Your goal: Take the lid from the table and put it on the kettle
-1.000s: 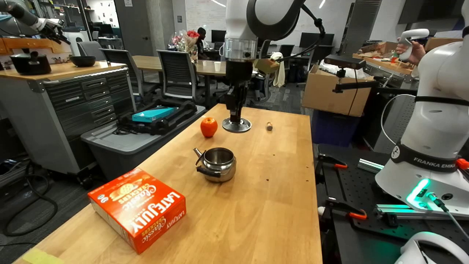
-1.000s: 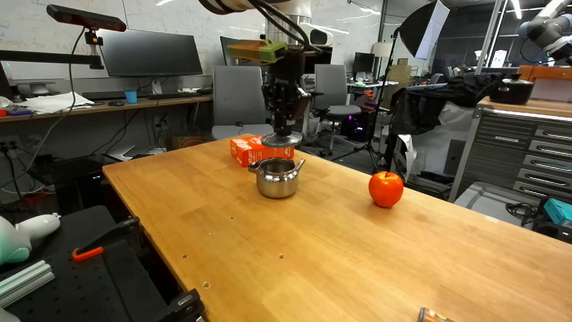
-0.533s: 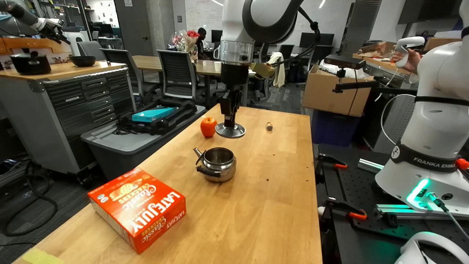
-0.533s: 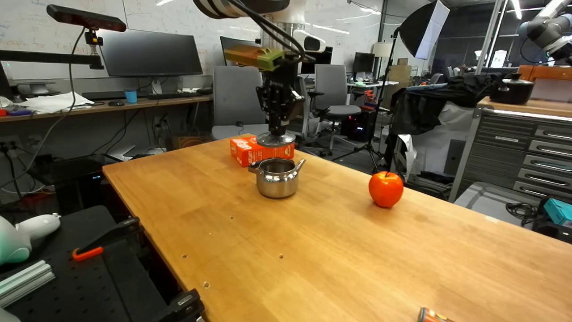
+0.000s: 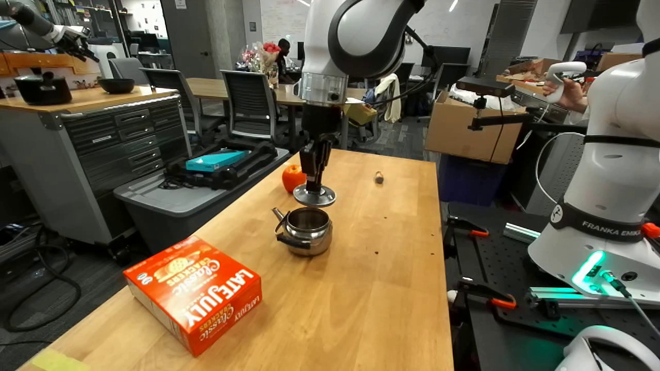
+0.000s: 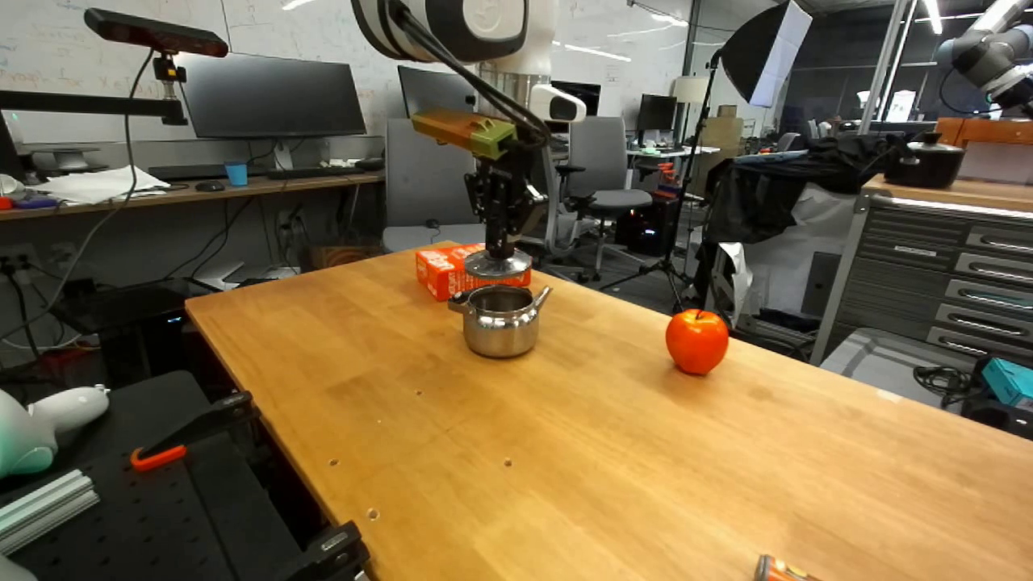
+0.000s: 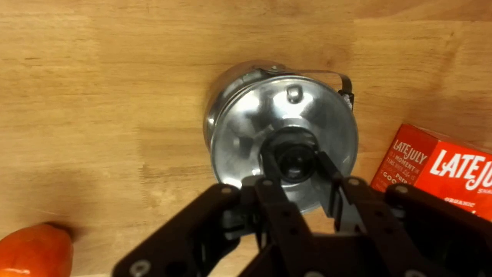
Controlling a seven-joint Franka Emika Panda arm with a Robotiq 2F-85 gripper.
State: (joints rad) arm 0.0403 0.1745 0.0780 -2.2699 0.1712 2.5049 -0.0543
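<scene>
Hanging almost level, the lid (image 5: 316, 199) is above the uncovered kettle (image 6: 500, 332), apart from it. Your gripper (image 7: 295, 157) is closed upon the lid's knob (image 7: 296, 165) (probably so that you can seat it flat). In an exterior view, the cracker box (image 5: 196, 291) lies at near left.

We see both exterior views brightly lit, streaks of glare on a whiteboard (image 6: 307, 32); in the wrist view, highlights gleam on the lid (image 7: 286, 119), soft shadow falls beside an apple (image 7: 36, 250), and the gripper (image 7: 298, 163) looks slightly blurred.
</scene>
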